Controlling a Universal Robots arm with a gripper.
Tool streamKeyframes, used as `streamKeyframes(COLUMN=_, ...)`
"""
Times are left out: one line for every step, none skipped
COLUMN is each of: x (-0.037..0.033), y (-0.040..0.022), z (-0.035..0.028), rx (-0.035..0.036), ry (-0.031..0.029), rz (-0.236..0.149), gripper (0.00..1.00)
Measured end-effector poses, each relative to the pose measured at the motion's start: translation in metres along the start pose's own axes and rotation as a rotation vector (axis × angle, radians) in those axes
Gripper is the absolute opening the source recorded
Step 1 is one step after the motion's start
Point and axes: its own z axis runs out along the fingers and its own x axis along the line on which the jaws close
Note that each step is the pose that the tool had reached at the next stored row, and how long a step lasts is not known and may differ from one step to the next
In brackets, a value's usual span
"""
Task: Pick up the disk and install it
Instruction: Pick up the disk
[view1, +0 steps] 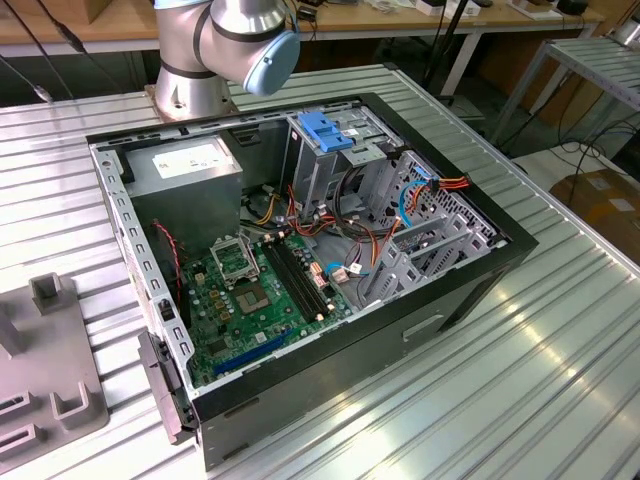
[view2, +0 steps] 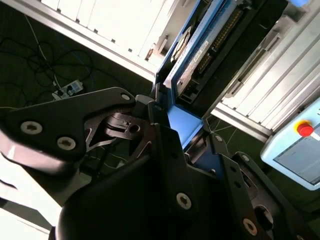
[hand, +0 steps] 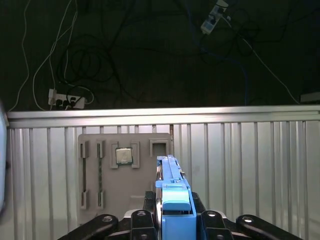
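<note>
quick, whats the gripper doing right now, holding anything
Gripper: shut on the disk, clamped on its blue carrier frame, as both wrist views show.

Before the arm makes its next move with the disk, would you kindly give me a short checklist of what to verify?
1. Disk gripped: ok. In the first wrist view the pincer is shut on the blue frame of the disk.
2. Computer case open: ok. Its inside is exposed in the exterior view.
3. Drive cage under the blue latch free: cannot tell. Its inside is hidden.
4. Cables off the cage: probably not ok. Red and orange ones lie loose close beside it.
5. Disk lined up with the cage: cannot tell.
</note>
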Motion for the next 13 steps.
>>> streamKeyframes(x=0.0000, y=0.0000, z=-0.0017, rx=0.0000, ry=0.0000, rz=0.000, gripper=0.37)
streamKeyframes(x=-0.0001, y=0.0000, z=-0.0039, rx=0.0000, ry=-0.0001, rz=0.000, gripper=0.37)
streamKeyframes(x=-0.0002, y=0.0000, z=-0.0058, rx=-0.0001, ry=-0.0001, rz=0.000, gripper=0.37)
streamKeyframes(x=-0.0003, y=0.0000, z=-0.0092, rx=-0.0001, ry=-0.0002, rz=0.000, gripper=0.37)
streamKeyframes(x=-0.0003, y=0.0001, z=-0.0109, rx=-0.0001, ry=-0.0002, rz=0.000, gripper=0.37)
streamKeyframes(x=-0.0003, y=0.0001, z=-0.0127, rx=-0.0001, ry=-0.0003, rz=0.000, gripper=0.37)
streamKeyframes(x=-0.0004, y=0.0001, z=-0.0147, rx=-0.0001, ry=-0.0002, rz=0.000, gripper=0.37)
streamKeyframes(x=-0.0004, y=0.0001, z=-0.0163, rx=0.0000, ry=-0.0003, rz=0.000, gripper=0.37)
streamKeyframes(x=-0.0005, y=0.0001, z=-0.0178, rx=0.0000, ry=-0.0003, rz=0.000, gripper=0.37)
streamKeyframes(x=-0.0005, y=0.0001, z=-0.0189, rx=0.0000, ry=-0.0003, rz=0.000, gripper=0.37)
streamKeyframes(x=-0.0005, y=0.0002, z=-0.0191, rx=0.0000, ry=-0.0004, rz=0.000, gripper=0.37)
streamKeyframes(x=-0.0005, y=0.0001, z=-0.0191, rx=0.0001, ry=-0.0004, rz=0.000, gripper=0.37)
streamKeyframes(x=-0.0005, y=0.0001, z=-0.0191, rx=0.0001, ry=-0.0005, rz=0.000, gripper=0.37)
